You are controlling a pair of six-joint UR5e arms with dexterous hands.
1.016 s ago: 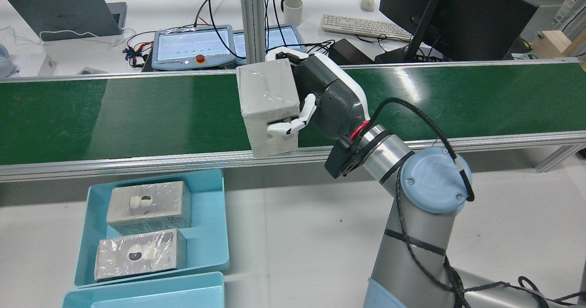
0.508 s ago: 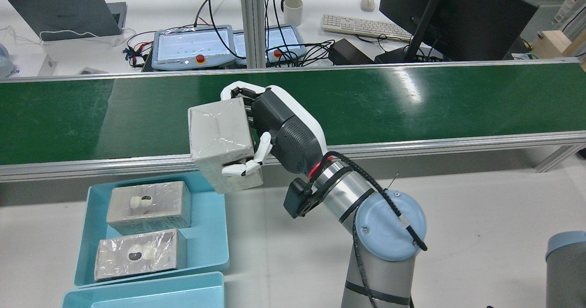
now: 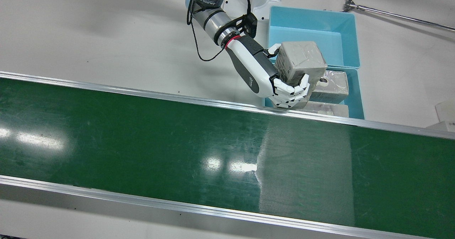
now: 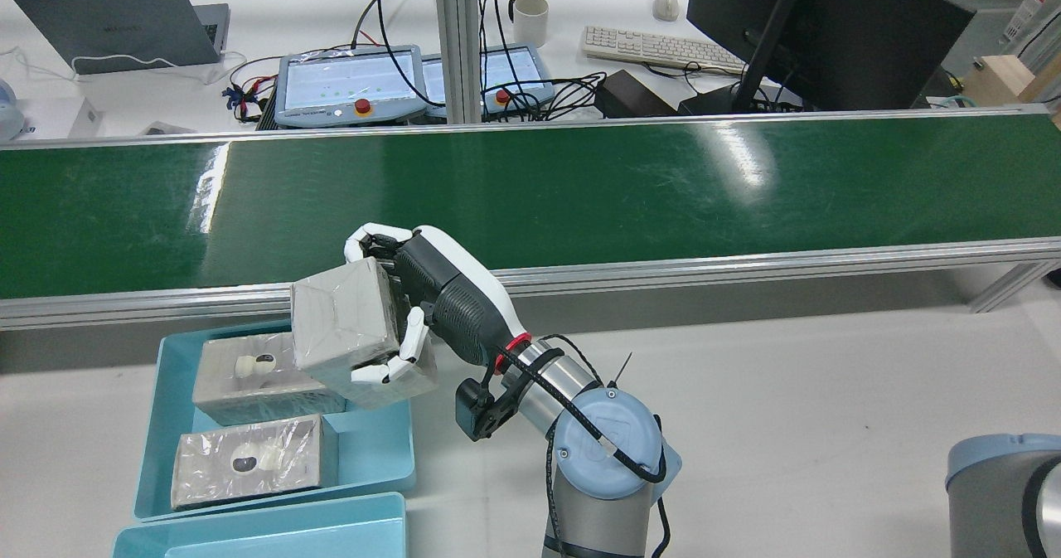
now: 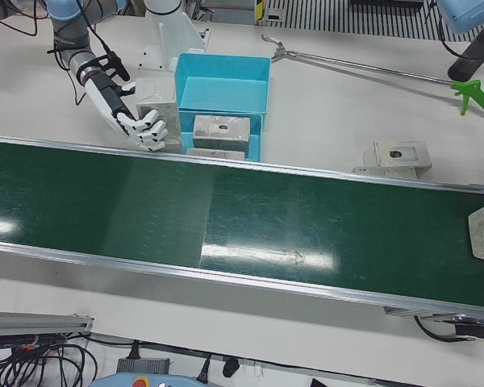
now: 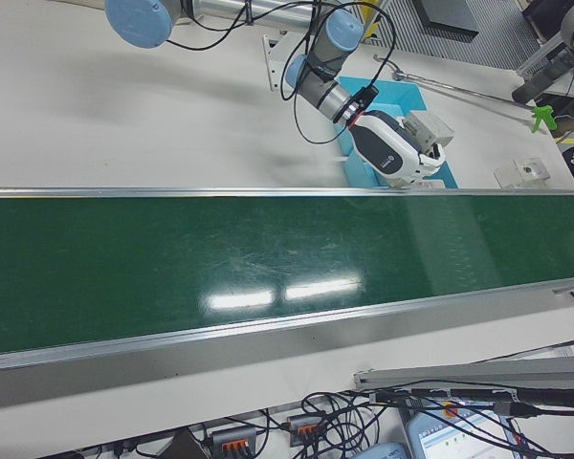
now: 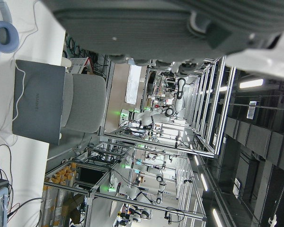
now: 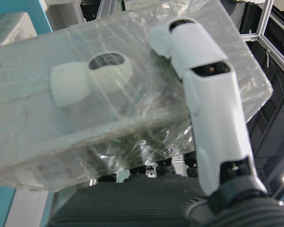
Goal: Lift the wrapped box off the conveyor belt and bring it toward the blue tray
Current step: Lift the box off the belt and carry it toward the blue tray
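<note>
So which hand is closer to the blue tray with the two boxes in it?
Right. The right hand holds the wrapped box above the edge of the blue tray. The left hand, seen in its own camera, faces a laptop, no tray in sight.

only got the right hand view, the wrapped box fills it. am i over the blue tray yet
Observer: Yes. From the front, the right hand holds the grey plastic-wrapped box above the light blue plastic tray, at its edge nearest the arm.
Operator: anything in it already
Observer: Two more wrapped boxes, the belt-side box and the outer box.
Operator: any other spot
Observer: A second light blue tray beside it holds nothing.
</note>
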